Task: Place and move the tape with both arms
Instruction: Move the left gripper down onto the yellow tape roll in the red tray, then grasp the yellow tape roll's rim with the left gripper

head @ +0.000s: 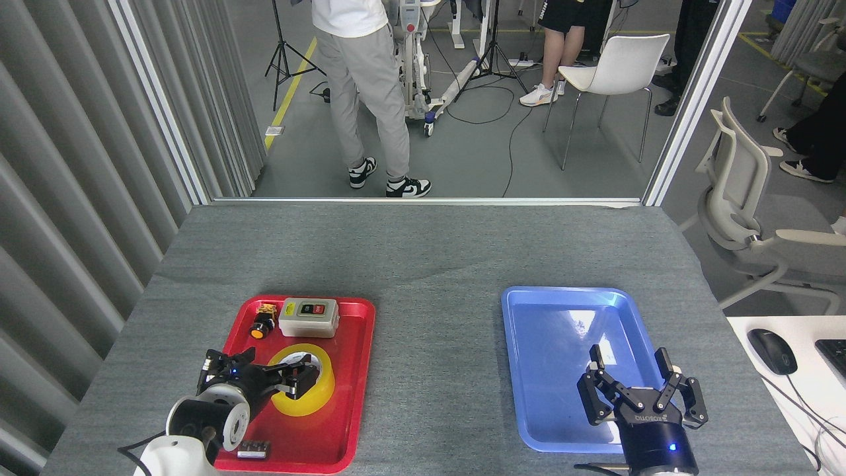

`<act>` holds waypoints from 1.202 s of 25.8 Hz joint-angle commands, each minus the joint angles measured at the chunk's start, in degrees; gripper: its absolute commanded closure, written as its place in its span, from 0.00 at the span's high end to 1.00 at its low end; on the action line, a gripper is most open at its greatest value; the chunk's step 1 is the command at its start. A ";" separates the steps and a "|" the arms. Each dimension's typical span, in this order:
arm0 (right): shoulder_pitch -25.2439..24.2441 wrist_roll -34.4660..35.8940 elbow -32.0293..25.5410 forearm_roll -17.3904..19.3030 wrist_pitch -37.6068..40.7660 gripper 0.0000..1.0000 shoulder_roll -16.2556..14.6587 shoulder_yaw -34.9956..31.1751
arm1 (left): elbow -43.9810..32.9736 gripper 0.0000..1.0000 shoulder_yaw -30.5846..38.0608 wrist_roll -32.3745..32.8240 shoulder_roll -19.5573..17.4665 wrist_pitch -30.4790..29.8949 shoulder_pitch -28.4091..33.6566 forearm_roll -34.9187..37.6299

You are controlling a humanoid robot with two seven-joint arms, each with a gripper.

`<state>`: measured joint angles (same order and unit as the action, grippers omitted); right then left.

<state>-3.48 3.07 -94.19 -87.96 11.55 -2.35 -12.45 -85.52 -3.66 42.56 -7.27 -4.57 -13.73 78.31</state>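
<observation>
The yellow tape [324,389] lies flat in the red tray [351,403] at the front left of the table. My left gripper [301,375] reaches in from the left, low over the roll. Its black fingers [308,383] are spread apart above the roll's left side and white core, so it is open and grips nothing. My right gripper [631,371] hovers over the near part of the blue tray [555,324], open and holding nothing, fingers pointing away from me.
In the red tray's far end sit a grey switch box [308,317] and a small yellow-capped push button [262,327]; a small dark block [254,449] lies at its near edge. People, chairs and stands are beyond the table's far edge. A white desk with a mouse [772,350] is at the right.
</observation>
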 commanded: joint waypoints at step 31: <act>-2.23 0.01 0.32 -1.08 -2.06 1.00 4.38 0.76 | 21.18 1.00 -7.59 18.17 -4.95 4.48 -14.57 0.00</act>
<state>-5.60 3.14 -93.87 -89.01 10.87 1.66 -11.62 -64.66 -10.89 56.90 -12.11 -0.12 -27.67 78.31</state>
